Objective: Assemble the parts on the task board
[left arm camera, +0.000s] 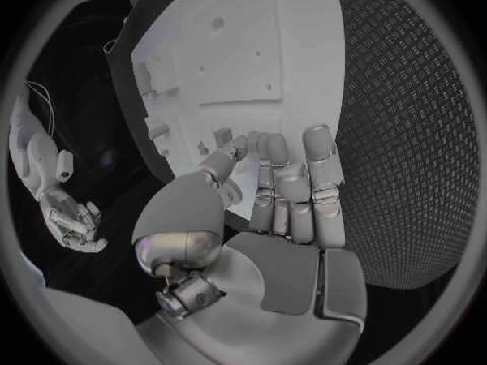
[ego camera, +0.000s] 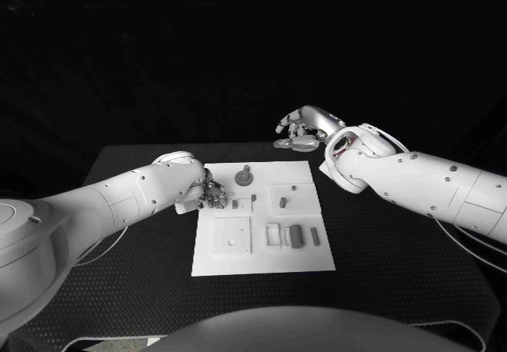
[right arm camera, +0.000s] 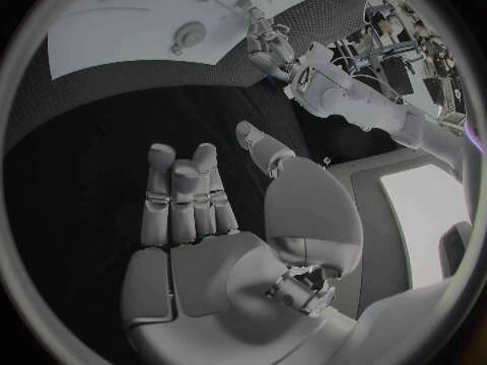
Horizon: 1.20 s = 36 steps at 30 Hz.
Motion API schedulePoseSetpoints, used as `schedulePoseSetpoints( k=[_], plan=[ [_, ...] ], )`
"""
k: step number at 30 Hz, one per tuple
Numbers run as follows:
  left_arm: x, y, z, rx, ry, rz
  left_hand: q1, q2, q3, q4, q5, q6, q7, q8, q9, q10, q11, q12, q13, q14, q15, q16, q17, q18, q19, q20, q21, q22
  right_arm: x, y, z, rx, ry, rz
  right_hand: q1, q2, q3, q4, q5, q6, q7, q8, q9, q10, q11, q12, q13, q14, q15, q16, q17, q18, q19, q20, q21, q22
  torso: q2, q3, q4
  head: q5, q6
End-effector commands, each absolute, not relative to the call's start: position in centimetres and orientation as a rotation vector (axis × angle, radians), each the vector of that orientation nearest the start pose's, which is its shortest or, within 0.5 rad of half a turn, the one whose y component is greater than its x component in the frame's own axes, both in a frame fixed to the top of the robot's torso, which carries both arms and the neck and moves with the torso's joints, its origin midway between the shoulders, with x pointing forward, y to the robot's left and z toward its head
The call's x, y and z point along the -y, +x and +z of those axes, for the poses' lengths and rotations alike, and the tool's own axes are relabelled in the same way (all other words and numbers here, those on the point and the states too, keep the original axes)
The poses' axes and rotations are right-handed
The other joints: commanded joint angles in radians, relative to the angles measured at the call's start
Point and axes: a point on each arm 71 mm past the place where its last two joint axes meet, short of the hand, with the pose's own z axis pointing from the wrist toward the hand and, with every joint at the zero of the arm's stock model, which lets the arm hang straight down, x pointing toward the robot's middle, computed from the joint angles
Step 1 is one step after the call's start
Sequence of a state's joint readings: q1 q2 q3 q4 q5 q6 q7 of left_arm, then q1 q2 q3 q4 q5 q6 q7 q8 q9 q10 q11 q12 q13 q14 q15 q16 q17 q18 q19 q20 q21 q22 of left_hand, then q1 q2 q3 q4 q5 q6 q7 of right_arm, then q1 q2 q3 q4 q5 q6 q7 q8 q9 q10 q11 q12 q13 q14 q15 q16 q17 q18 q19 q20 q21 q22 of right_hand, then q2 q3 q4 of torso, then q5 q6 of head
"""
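Note:
The white task board [ego camera: 264,253] lies in the middle of the black table. A round knobbed part [ego camera: 245,178] stands near its far edge and a small peg [ego camera: 283,199] to the right of it. Several grey parts [ego camera: 296,236] lie in a row at the board's middle right, beside a square plate [ego camera: 232,236]. My left hand [ego camera: 206,195] hangs over the board's left edge, fingers curled together with the thumb close, and nothing shows in it [left arm camera: 289,195]. My right hand [ego camera: 303,130] is raised beyond the board's far right corner, fingers loosely bent, thumb apart, palm bare [right arm camera: 203,219].
Black mat [ego camera: 401,249] surrounds the board on all sides. The table's far edge [ego camera: 212,147] runs just behind the board. The right wrist view shows the board [right arm camera: 132,24], the round part [right arm camera: 189,32] and my left hand [right arm camera: 269,36] well ahead of the right hand.

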<state>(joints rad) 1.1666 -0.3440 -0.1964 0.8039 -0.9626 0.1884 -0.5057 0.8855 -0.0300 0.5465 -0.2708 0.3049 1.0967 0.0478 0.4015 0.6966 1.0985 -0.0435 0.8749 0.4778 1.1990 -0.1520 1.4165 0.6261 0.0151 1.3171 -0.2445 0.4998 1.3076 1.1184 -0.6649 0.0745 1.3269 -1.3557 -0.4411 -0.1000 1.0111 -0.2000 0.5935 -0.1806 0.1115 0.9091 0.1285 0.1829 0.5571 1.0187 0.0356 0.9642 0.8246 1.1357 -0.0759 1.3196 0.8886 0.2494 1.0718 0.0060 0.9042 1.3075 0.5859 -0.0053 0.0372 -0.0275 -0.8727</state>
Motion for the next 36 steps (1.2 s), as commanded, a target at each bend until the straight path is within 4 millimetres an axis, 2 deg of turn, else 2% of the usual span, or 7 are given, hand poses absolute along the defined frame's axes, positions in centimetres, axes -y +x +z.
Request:
schedulePoseSetpoints(
  k=[1, 24, 36],
  plan=[
    [-17.1, 54.5, -31.9, -2.445, -0.336, -0.16, 0.046, 0.043, -0.005, 0.003, -0.008, 0.003, 0.005, 0.0, 0.002, 0.011, -0.004, -0.001, -0.001, 0.0, -0.005, 0.001, 0.001, 0.013, 0.003, -0.003, 0.001, 0.018, 17.2, 52.1, -19.1, -1.558, 0.08, 0.718, -0.002, 0.003, 0.0, 0.005, 0.001, -0.015, 0.022, 0.003, -0.002, -0.006, 0.002, 0.004, -0.002, -0.003, 0.005, -0.002, -0.001, 0.012, 0.002, -0.002, -0.006, 0.008, 0.0, 0.0006, 0.0003, -0.002, 0.0],
    [-16.0, 54.5, -31.8, -2.428, -0.239, -0.132, 0.062, 0.054, 0.004, -0.002, -0.012, 0.005, 0.004, -0.002, 0.004, 0.013, -0.006, -0.001, -0.002, 0.002, -0.006, 0.0, 0.002, 0.014, 0.005, -0.004, 0.001, 0.018, 17.2, 52.0, -19.1, -1.56, 0.079, 0.72, -0.002, 0.003, 0.0, 0.005, 0.001, -0.016, 0.022, 0.003, -0.002, -0.006, 0.002, 0.004, -0.002, -0.003, 0.005, -0.002, -0.002, 0.012, 0.002, -0.002, -0.006, 0.008, 0.0, -0.0008, 0.0012, -0.004, 0.0],
    [-15.8, 54.0, -32.4, -2.437, -0.239, -0.143, 0.062, 0.048, 0.001, -0.003, -0.015, 0.007, 0.004, -0.003, 0.005, 0.014, -0.006, -0.001, -0.002, 0.003, -0.006, 0.001, 0.003, 0.012, 0.006, -0.003, 0.002, 0.018, 17.3, 52.1, -19.2, -1.573, 0.106, 0.729, -0.002, 0.003, -0.001, 0.006, 0.001, -0.016, 0.022, 0.003, -0.003, -0.006, 0.002, 0.005, -0.003, -0.003, 0.005, -0.002, -0.002, 0.012, 0.002, -0.002, -0.006, 0.008, 0.0, -0.0013, 0.0007, -0.007, 0.0]
  ],
)
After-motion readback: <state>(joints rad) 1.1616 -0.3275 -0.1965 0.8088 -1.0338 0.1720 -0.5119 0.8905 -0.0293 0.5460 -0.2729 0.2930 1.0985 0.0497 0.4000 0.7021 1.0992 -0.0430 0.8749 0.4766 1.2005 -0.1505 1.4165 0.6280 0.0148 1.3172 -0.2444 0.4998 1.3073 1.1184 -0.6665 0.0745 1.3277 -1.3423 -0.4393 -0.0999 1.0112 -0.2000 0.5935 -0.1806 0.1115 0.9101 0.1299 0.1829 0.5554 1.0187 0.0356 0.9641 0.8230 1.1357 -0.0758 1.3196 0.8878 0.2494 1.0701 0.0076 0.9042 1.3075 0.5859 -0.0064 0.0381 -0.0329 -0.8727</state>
